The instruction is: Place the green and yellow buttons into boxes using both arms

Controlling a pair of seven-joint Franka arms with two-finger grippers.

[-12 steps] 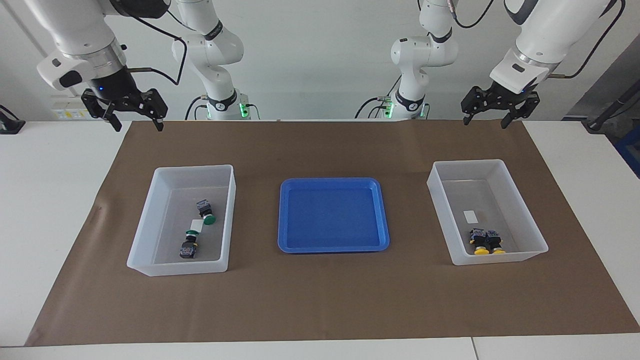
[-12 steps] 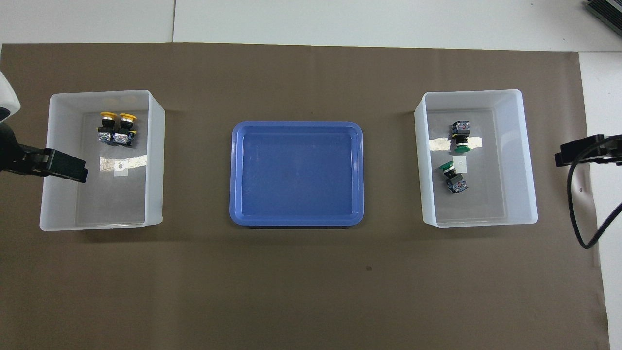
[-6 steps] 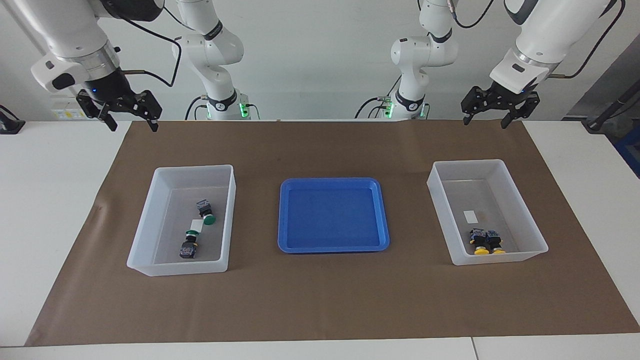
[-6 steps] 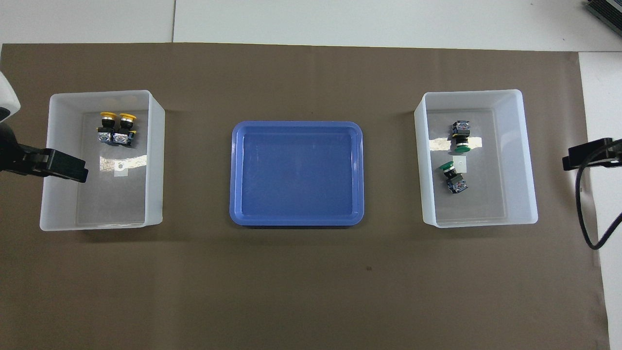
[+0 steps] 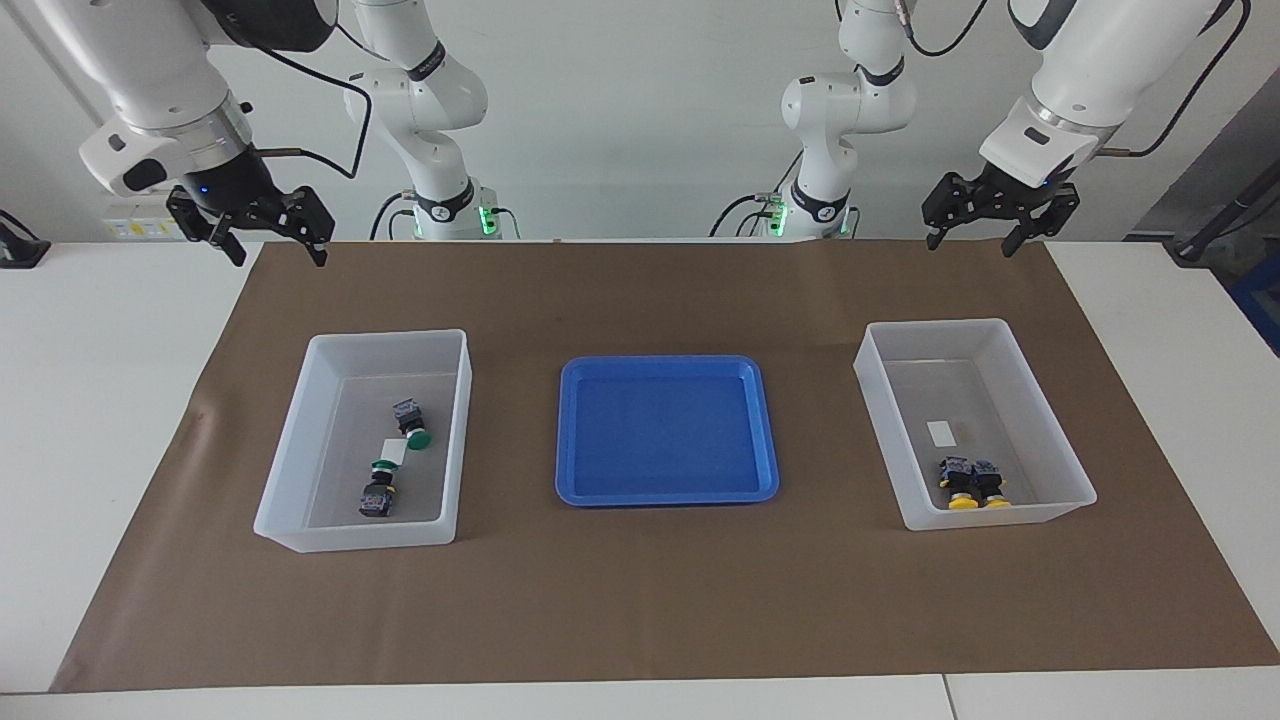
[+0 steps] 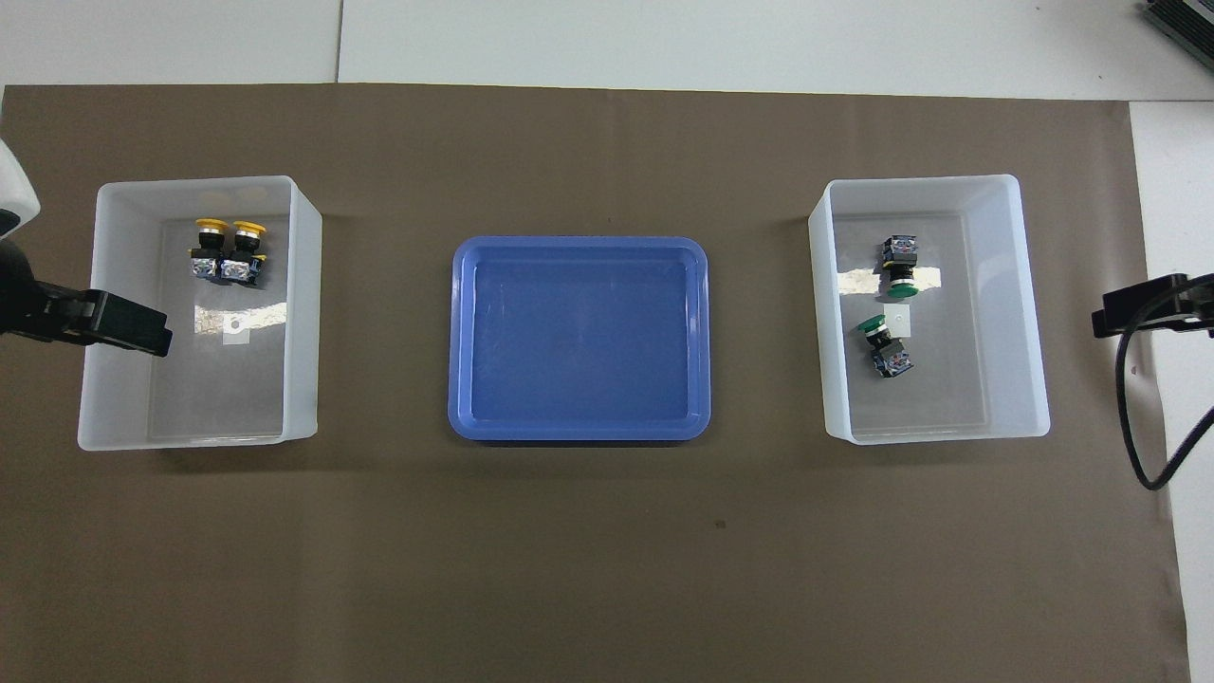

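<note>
Yellow buttons (image 5: pixel 966 484) and green buttons (image 5: pixel 395 455) lie boxed, below left gripper (image 5: pixel 982 243) and right gripper (image 5: pixel 272 254), both wide, empty; only the facing view shows fingertips.

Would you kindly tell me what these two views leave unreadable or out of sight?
- Left gripper, overhead view: the picture's edge cuts it off, but most of it shows.
- Right gripper, overhead view: likewise cut off.
- White labels in both boxes: too small to read in either view.

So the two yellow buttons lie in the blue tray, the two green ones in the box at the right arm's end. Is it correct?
Not quite. The yellow buttons lie in the box at the left arm's end, as the facing view shows. The blue tray holds nothing. The green buttons are in the other box, as you say.
</note>
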